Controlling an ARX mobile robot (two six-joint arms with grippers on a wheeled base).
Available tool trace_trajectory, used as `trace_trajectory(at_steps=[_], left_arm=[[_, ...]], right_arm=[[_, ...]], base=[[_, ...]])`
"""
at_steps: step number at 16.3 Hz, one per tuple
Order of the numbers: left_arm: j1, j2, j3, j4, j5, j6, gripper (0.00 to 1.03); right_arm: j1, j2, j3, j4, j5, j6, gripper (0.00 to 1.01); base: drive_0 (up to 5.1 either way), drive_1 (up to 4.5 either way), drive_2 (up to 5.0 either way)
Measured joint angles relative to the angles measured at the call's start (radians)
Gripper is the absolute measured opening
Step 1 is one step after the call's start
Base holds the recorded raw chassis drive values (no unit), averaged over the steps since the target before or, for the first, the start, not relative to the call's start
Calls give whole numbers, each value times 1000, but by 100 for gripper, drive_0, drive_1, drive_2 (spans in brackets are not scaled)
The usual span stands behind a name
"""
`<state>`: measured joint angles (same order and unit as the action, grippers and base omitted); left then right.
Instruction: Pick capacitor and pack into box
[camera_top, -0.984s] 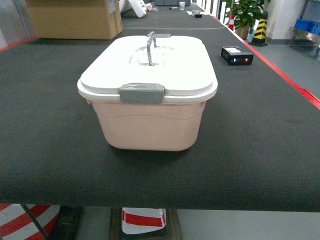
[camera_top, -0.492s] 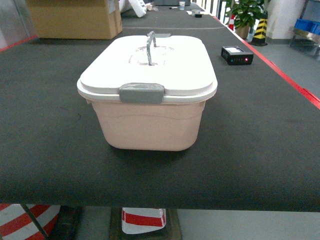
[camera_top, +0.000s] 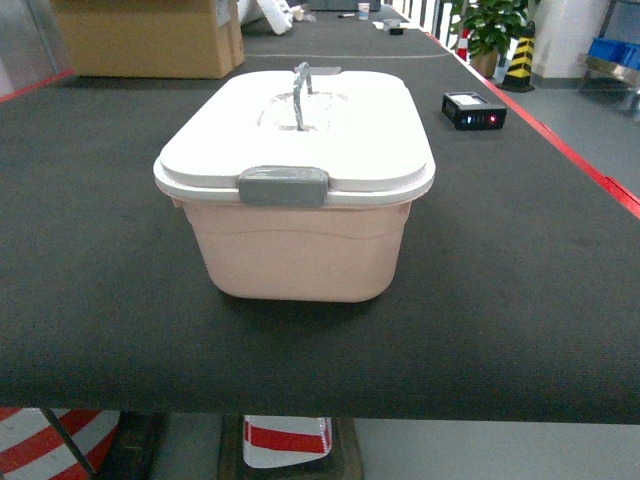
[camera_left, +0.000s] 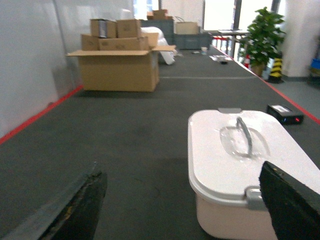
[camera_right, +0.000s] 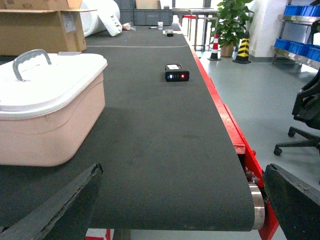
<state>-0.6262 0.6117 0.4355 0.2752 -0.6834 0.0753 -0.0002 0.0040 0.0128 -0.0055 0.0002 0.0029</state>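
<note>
The box (camera_top: 300, 250), a pale pink tub, stands in the middle of the black belt with its white lid (camera_top: 300, 130) shut. Its grey latch (camera_top: 284, 186) faces me and its grey handle (camera_top: 300, 95) stands upright. No capacitor shows in any view. Neither gripper appears in the head view. My left gripper (camera_left: 181, 172) is open and holds nothing, with the box (camera_left: 235, 165) just ahead to its right. The right gripper (camera_right: 183, 171) is open and empty over bare belt, with the box (camera_right: 50, 135) to its left.
A small black device (camera_top: 474, 110) with lit red and blue lamps lies on the belt behind and right of the box. A large cardboard carton (camera_top: 150, 40) stands at the far left. The belt's red side rail (camera_top: 600, 180) runs along the right, and its end roller (camera_right: 256, 205) is near me.
</note>
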Motion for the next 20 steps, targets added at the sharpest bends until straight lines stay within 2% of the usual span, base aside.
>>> trace_trajectory(at_steps=[2,4,5,6,7,8,9,10,11,20], left_arm=[[29,-26,-2,-61,49,-18,83],[90,-84,-39,-125,124,-40,72],[158,-139,-104,-138,198,-51,60],[321,-254,-219,-137,375,-68,20],[429,-331,-287,-143,480,-72,2],[523,-393,-332,-163,594,-72,2],[606,-413,-346,-166,663,-72,2],[636,-495,-353,-279,665,-74,2],[624,-558,-372,-293,687,-72,2],[626,-603,-422,-272,683,-74,2]], right_arm=[[0,0,0,0,0,0,98],[0,0,0,0,0,0,98],[0,0,0,0,0,0,98],[0,0,0,0,0,0,98],[0,0,0,0,0,0,98],[0,0,0,0,0,0,98],[0,0,0,1,-1,-1,98],[0,0,0,0,0,0,98],[0,0,0,-1,0,0,98],[0,0,0,-1,0,0,98]], base=[[0,0,0],[0,0,0],[0,0,0],[0,0,0],[0,0,0],[0,0,0],[0,0,0],[0,0,0],[0,0,0],[0,0,0]])
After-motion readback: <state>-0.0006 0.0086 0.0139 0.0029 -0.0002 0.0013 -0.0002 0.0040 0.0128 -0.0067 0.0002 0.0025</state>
